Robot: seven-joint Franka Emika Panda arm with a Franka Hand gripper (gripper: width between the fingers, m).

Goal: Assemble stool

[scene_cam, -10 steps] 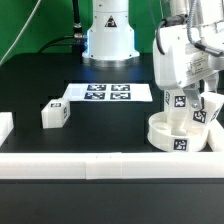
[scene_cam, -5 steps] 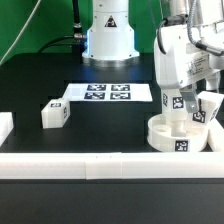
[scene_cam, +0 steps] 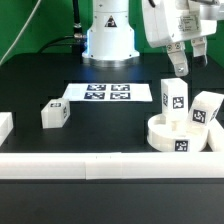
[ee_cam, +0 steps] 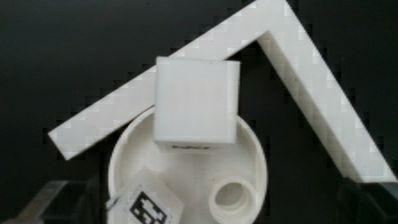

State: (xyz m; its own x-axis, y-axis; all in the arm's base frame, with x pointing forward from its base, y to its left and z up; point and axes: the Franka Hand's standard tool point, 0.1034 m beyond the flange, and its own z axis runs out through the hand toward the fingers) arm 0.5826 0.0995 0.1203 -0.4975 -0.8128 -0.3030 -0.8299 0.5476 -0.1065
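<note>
Hovering empty, jaws apart, above the seat point(scene_cam: 160, 133), the gripper point(scene_cam: 178, 66) could, I'd say, topple the first leg point(scene_cam: 173, 97) or second leg point(scene_cam: 205, 111) on that seat if they sit loose, while the third leg point(scene_cam: 54, 114) rests on the desk point(scene_cam: 110, 130) well away from the seat.

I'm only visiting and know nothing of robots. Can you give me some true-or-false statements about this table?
1. The gripper holds a leg in its jaws. False: they hang empty above the seat.
2. An upright leg and a second, tilted leg are on the seat. True.
3. The loose leg lies on the marker board. False: it rests on the black table beside it.
4. The seat lies near the front rail. True.
</note>
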